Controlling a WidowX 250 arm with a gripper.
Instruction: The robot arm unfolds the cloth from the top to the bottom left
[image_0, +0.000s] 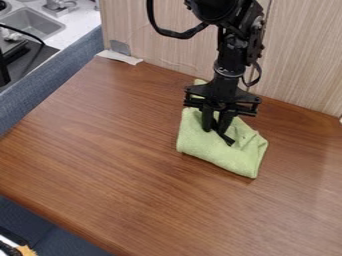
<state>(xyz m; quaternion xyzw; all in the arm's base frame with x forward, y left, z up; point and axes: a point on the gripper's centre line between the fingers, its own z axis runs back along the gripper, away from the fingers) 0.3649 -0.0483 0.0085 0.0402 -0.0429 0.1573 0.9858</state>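
Light green cloth (217, 151), soft fabric, lies on the brown wood-grain table (107, 150), right of centre, towards the far edge. Folded and rumpled: wider part on the near side of the pincer, a narrow bit showing beyond it at the far side. Near edge of cloth slants from the left down to a blunt corner at near right; another corner points right, with small creases and a raised fold close by. Black robot arm (232, 52) comes in from the top edge, right of centre, a black cable looping out to its left. Black two-finger pincer (215, 133) hangs down over the middle of the cloth, its lower end at the fabric. Cannot tell how far open it is, nor whether it has any cloth in its hold. Pale wood-grain panel (160, 42) stands upright along the table's far edge. At the far left corner, a white strip (120, 57) lies by the foot of the panel, a small grey patch (120, 47) just above it. Blue-grey padded band (50, 85) runs along the table's left side. Beyond that, far left: metal sink (32, 22) set in a white speckled counter (79, 19).
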